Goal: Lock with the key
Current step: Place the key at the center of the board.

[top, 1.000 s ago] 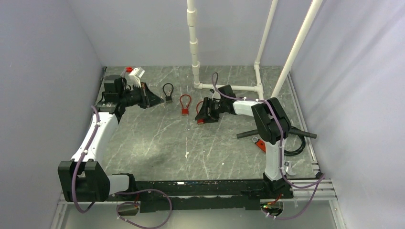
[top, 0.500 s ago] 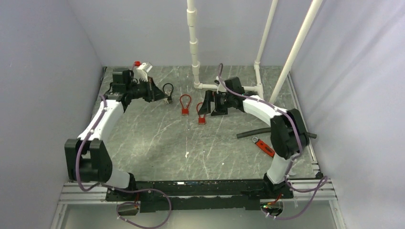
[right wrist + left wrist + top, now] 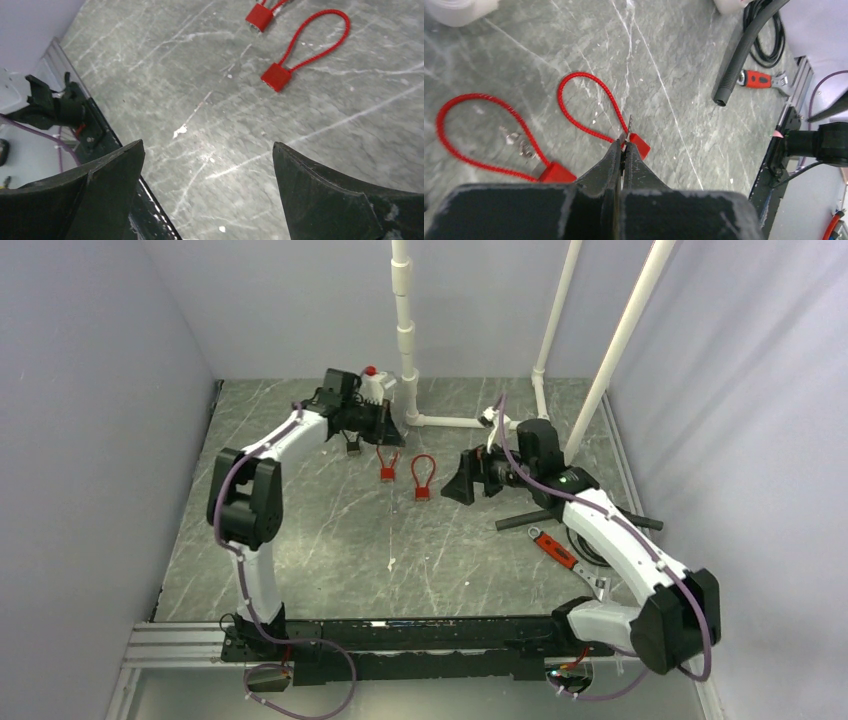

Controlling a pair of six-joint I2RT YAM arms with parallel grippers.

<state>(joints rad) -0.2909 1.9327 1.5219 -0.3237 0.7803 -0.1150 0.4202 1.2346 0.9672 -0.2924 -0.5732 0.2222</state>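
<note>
- Top view: the red cable lock point(image 3: 423, 480) lay loose mid-frame with nothing pinning it, so I'd expect any push to slide it. The right gripper point(image 3: 462, 478) sat just right of it, spread wide and empty. The left gripper point(image 3: 383, 430) was at upper centre, near the second red lock point(image 3: 387, 462); its jaws were unreadable here.
- Left wrist: the jaws were pinched tight on a thin metal sliver, likely the key point(image 3: 629, 124). Its tip was over the red cable lock point(image 3: 639, 145), at centre frame. With so thin a pinch, the key could twist or slip on contact.
- Right wrist: the fingers were wide apart, holding and touching nothing. The red cable lock point(image 3: 276, 77) was at upper right, clear of both.
</note>
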